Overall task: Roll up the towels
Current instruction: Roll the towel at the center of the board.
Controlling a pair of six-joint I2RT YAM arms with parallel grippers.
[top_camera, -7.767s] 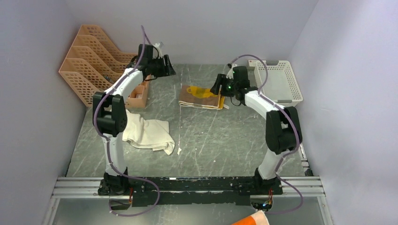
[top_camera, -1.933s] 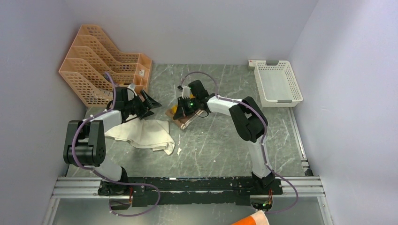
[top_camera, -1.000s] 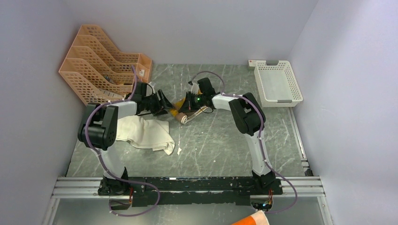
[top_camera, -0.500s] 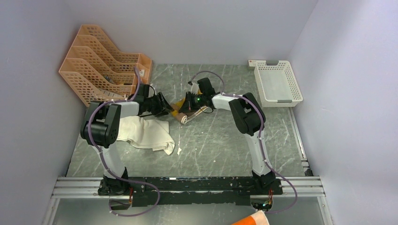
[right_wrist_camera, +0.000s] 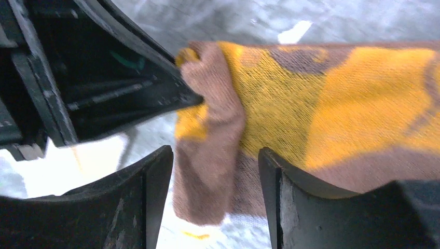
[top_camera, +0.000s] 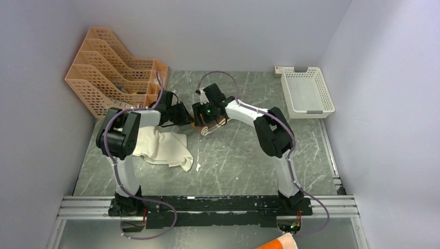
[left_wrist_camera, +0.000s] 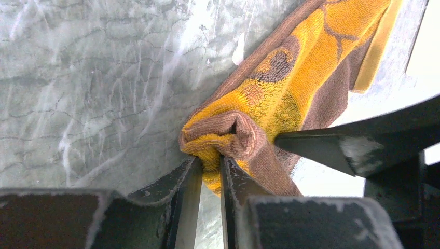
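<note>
The brown-tan towel (left_wrist_camera: pixel 290 88) with yellow patches lies partly rolled mid-table (top_camera: pixel 209 128). My left gripper (left_wrist_camera: pixel 210 174) is shut on a bunched fold at the towel's end, cloth pinched between its narrow jaws. My right gripper (right_wrist_camera: pixel 210 179) is open, its fingers standing either side of the same brown fold (right_wrist_camera: pixel 207 155) without pressing it. In the top view the left gripper (top_camera: pixel 187 118) and the right gripper (top_camera: pixel 200 119) meet nose to nose at the towel's left end. The cream-white towel (top_camera: pixel 163 147) lies crumpled under the left arm.
An orange slotted file organizer (top_camera: pixel 111 65) stands at the back left. A white perforated basket (top_camera: pixel 307 92) sits at the back right. An orange-and-white object (top_camera: pixel 277 243) pokes in at the bottom edge.
My right gripper has opened and let go of the brown towel, shifting a little left. My left gripper has reached in and shut on the towel's end.
</note>
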